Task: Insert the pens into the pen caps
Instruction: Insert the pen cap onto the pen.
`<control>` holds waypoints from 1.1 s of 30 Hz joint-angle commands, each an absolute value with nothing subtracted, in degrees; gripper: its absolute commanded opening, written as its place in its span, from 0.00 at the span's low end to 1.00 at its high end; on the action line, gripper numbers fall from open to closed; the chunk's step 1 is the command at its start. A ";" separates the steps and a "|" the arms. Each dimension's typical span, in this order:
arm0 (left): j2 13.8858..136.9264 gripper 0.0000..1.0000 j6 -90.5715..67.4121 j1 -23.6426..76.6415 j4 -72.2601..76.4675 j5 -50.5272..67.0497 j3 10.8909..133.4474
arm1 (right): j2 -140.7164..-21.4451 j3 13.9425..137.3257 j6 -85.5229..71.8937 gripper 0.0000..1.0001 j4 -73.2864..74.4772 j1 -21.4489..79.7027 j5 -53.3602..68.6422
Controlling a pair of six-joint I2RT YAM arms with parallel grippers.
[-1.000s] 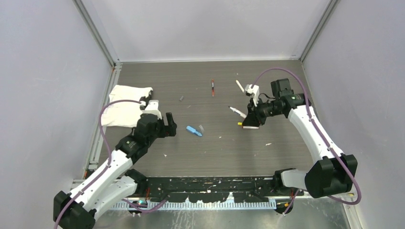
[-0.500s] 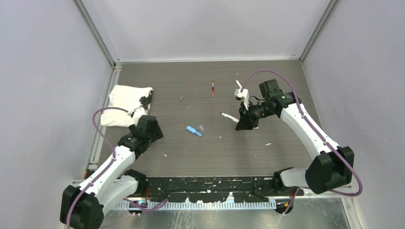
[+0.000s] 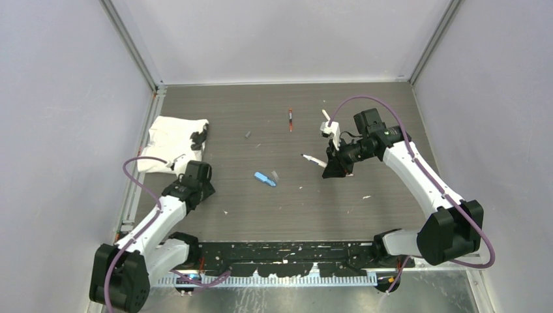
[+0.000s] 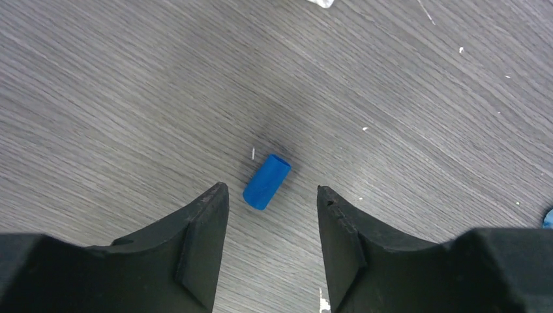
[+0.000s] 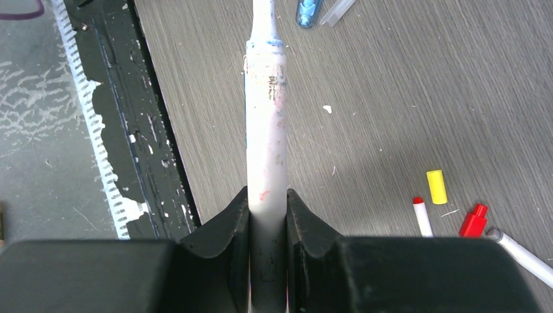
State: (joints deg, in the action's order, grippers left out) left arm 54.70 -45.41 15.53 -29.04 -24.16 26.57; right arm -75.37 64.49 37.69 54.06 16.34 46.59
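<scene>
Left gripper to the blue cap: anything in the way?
Nothing visible. In the left wrist view the blue cap lies alone on bare table, just ahead of the left gripper and in line with the gap between its open fingers; only tiny white specks nearby.

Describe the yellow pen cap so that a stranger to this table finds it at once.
In the right wrist view, start from the white pen clamped in the right end effector and look right across the grey table. There, beside a red-tipped pen and a red cap, lies the yellow pen cap: the only yellow piece, a short plain tube.
</scene>
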 commanded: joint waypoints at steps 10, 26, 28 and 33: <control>59.05 0.47 -50.08 12.97 -28.75 -24.03 27.54 | -75.42 65.65 39.27 0.01 54.71 16.35 46.50; 61.47 0.32 -49.29 11.87 -24.81 -18.91 26.72 | -74.82 65.99 39.46 0.01 55.19 16.39 46.28; 62.02 0.33 -49.22 11.87 -24.46 -18.14 26.67 | -74.66 66.01 39.55 0.01 55.26 16.35 46.30; 64.10 0.40 -48.62 11.87 -23.53 -16.63 27.17 | -74.53 66.01 39.64 0.01 55.28 16.36 46.27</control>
State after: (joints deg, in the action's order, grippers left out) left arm 62.48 -49.04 12.27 -25.58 -18.15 26.68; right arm -75.42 64.49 38.76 55.13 16.34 46.02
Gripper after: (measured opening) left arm 0.371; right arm 0.255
